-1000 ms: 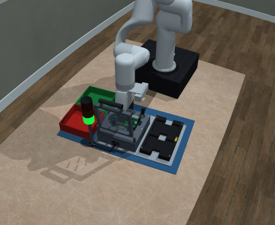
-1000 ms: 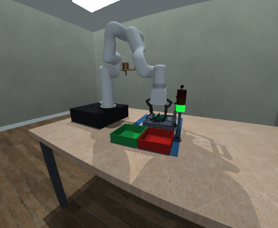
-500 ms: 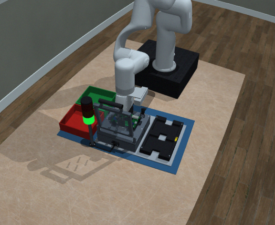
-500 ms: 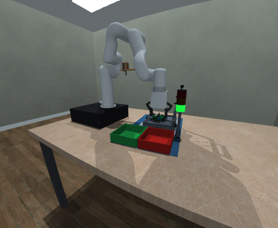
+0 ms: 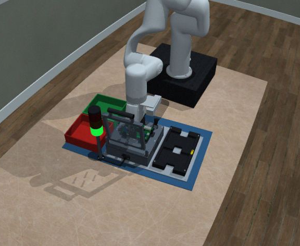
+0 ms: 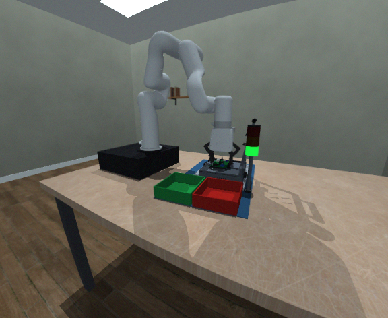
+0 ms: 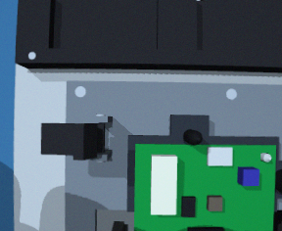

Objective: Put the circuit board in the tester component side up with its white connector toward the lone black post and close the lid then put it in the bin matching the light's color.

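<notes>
The green circuit board (image 6: pixel 220 164) (image 7: pixel 252 210) lies component side up in the grey tester (image 5: pixel 130 153) (image 6: pixel 218 174) (image 7: pixel 154 103). Its white connector (image 5: pixel 147 127) (image 7: pixel 164 185) is at its left in the wrist view, on the side towards a black upright piece (image 5: pixel 156 121) (image 7: pixel 66 139). My gripper (image 6: pixel 221 163) is open, low over the tester, with one finger on either side of the board. The fingertips show only partly at the bottom of the wrist view. The lid (image 5: pixel 106 128) stands raised. The signal light (image 5: pixel 96 131) (image 6: pixel 252 151) glows green.
The green bin (image 5: pixel 92 102) (image 6: pixel 170 195) and red bin (image 5: pixel 84 143) (image 6: pixel 216 203) stand side by side next to the tester. The lid's handle (image 5: pixel 120 113) rises close beside my arm. The black tray (image 5: pixel 158 165) (image 7: pixel 110 59) holds no board.
</notes>
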Controlling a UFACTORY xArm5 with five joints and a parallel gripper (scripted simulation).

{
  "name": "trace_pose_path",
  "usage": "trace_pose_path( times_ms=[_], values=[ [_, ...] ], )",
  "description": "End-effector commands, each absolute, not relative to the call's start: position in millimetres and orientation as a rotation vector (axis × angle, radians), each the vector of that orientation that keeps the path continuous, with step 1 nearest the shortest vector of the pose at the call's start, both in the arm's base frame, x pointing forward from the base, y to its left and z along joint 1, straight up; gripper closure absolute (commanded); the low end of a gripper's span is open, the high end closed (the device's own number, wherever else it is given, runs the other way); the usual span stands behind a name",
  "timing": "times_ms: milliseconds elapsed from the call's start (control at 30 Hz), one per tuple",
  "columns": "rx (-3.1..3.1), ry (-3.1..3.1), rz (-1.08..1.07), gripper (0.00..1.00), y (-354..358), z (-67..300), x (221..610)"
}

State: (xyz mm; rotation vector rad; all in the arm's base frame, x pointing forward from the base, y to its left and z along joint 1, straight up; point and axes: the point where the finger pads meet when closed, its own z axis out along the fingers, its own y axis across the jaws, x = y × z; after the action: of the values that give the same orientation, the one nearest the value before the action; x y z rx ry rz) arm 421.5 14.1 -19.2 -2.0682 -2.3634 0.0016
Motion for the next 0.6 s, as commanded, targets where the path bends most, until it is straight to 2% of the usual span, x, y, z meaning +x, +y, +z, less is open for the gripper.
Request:
trace_pose_path(
  times_ms=[0,367,400,567],
  values=[
    [-2.07,-2.365,-0.002,0.11,14.2,-18.2,422.9],
    [-2.07,-2.365,-0.002,0.11,14.2,-18.2,422.9],
    [-2.07,-2.365,-0.002,0.15,14.2,-18.2,422.9],
    [-2.07,-2.365,-0.002,0.15,14.2,-18.2,422.9]
  ],
)
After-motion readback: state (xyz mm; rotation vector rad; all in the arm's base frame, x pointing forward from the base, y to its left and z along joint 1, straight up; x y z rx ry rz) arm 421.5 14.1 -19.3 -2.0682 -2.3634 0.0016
